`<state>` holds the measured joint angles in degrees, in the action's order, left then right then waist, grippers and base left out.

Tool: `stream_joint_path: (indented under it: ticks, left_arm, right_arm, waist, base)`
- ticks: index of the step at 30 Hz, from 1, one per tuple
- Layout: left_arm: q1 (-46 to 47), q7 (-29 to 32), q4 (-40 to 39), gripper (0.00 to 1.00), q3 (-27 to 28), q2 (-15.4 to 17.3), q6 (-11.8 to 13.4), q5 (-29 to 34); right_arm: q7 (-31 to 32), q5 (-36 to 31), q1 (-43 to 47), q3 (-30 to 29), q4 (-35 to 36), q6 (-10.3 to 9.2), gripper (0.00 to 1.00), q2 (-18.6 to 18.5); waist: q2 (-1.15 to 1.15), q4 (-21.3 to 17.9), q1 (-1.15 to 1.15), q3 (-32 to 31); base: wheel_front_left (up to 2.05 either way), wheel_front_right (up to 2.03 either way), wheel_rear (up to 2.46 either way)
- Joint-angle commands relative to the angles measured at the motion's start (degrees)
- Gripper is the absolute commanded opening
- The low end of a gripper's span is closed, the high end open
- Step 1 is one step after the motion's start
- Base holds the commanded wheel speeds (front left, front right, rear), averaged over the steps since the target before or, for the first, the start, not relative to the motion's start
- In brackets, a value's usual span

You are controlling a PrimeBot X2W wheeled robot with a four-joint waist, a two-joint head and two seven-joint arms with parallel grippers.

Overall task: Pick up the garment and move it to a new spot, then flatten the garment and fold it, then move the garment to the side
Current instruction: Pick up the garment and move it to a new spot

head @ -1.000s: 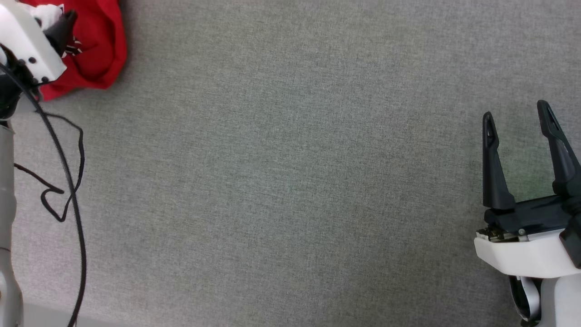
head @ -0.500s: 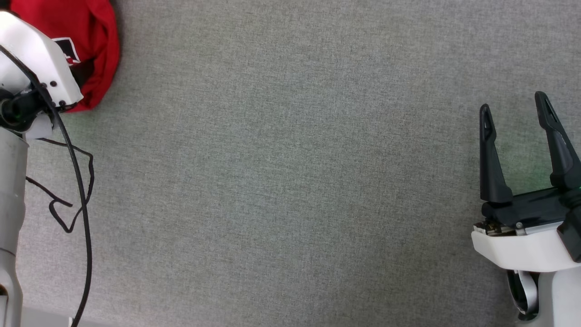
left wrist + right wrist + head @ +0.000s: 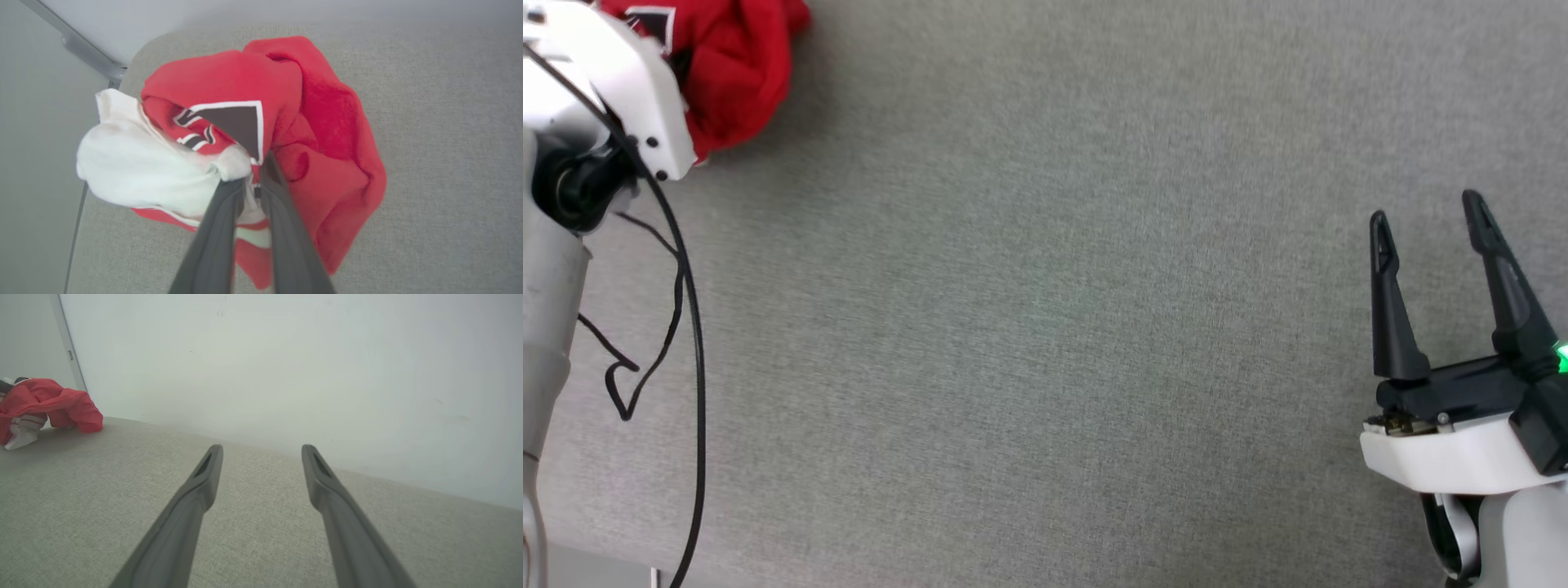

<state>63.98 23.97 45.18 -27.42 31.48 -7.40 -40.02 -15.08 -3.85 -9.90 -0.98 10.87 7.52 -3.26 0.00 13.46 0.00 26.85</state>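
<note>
One bunched red garment (image 3: 327,134) is at the far left corner of the grey worktop (image 3: 1045,327). The left gripper (image 3: 254,173) pinches its white and red cloth tight. A black cable (image 3: 690,327) loops by the left edge. The right gripper (image 3: 1425,208) is spread wide by the right edge, well apart.

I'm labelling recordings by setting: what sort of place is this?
Probably an indoor robot test workspace: a broad surface covered in grey woven fabric, a plain pale wall behind it, and a crumpled red-and-white jersey in the left gripper.
</note>
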Motion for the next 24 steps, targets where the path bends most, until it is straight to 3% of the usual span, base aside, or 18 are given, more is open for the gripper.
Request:
stream_joint_path:
  ticks: [1, 7, 12, 24]
  left_arm:
    - [0.8, -0.6, -0.6, 0.0, -0.6, 0.3, 0.0, 0.0]
    - [3.2, -3.3, -7.1, 0.0, -7.1, 1.4, 0.0, 0.2]
    - [5.0, -4.6, -12.8, 0.0, -11.6, 0.2, 0.0, 1.1]
    - [9.0, -4.2, -22.7, 0.0, -20.8, -7.1, 0.0, 2.8]
  right_arm:
    - [-0.1, 0.3, 0.9, 0.1, -0.2, -0.05, 1.0, 0.2]
    - [-0.1, 1.5, 1.8, 0.3, -1.0, -0.05, 1.0, 0.4]
    - [-0.1, 3.8, 2.6, -0.2, -1.2, -0.05, 1.0, 0.4]
    - [-0.1, 8.3, 1.3, -1.2, -1.3, -0.05, 1.0, 0.5]
  waist:
    - [0.0, 0.6, 0.0, -2.3]
    - [0.0, -0.5, 0.0, -6.3]
    - [0.0, -2.8, 0.0, -8.3]
    - [0.0, -14.3, 0.0, -8.6]
  base:
    - [0.0, 0.0, 0.0]
    - [0.0, 0.0, 0.0]
    - [0.0, 0.0, 0.0]
    - [0.0, 0.0, 0.0]
